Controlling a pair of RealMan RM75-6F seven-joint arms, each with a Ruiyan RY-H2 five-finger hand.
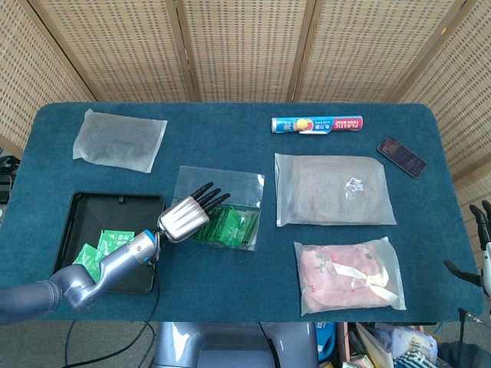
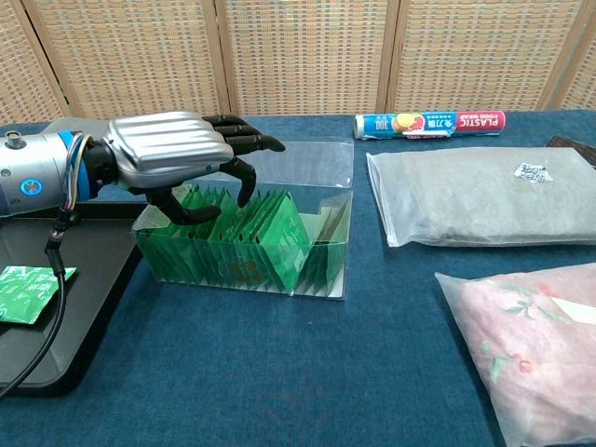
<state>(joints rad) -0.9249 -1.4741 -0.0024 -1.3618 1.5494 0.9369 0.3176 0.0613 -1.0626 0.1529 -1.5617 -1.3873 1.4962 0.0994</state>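
Note:
My left hand [image 1: 186,218] hangs over the left end of a clear plastic box [image 2: 321,265] filled with upright green packets [image 2: 265,237]. In the chest view the left hand [image 2: 172,151] dips its thumb and a fingertip among the packets near the middle of the row and touches them. The frames do not show whether one is pinched. Just left of the box lies a black tray [image 1: 84,208] with two loose green packets [image 1: 113,241]. My right hand [image 1: 482,245] shows only at the right edge of the head view, off the table, with its fingers apart and nothing in them.
On the blue table lie a grey bagged item [image 1: 119,139] at back left, a plastic-wrap roll [image 1: 316,124], a phone [image 1: 401,156], a large bagged grey cloth [image 1: 334,188] and a bagged pink cloth [image 1: 349,276]. Wicker screens stand behind the table.

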